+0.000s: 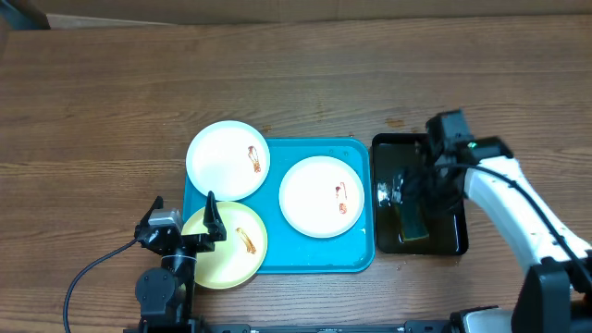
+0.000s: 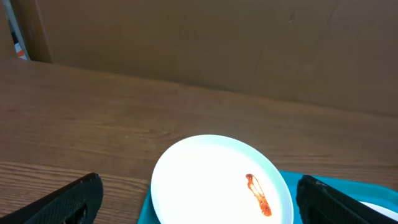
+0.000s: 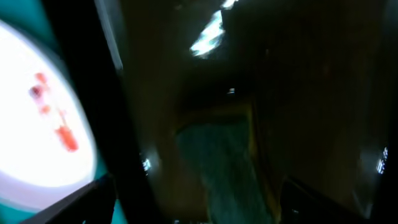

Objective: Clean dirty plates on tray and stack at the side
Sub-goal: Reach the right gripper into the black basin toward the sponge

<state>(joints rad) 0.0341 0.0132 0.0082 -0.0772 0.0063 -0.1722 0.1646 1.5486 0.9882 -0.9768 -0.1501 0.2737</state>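
The turquoise tray (image 1: 314, 261) lies mid-table. A white plate (image 1: 227, 159) overhangs its back left corner. A second white plate (image 1: 321, 195) sits on its right half, and a pale yellow plate (image 1: 231, 245) overhangs its front left. Each has a red-orange smear. My left gripper (image 1: 185, 211) is open and empty beside the yellow plate. In the left wrist view the gripper (image 2: 199, 214) faces the back white plate (image 2: 211, 180). My right gripper (image 1: 421, 190) is open, low over the black tray, above a green-yellow sponge (image 3: 227, 168).
The smaller black tray (image 1: 450, 236) stands right of the turquoise tray, holding the sponge (image 1: 413, 224) and some liquid glare. The right wrist view is blurred, with the right white plate (image 3: 43, 130) at its left. A black cable (image 1: 88, 277) trails front left.
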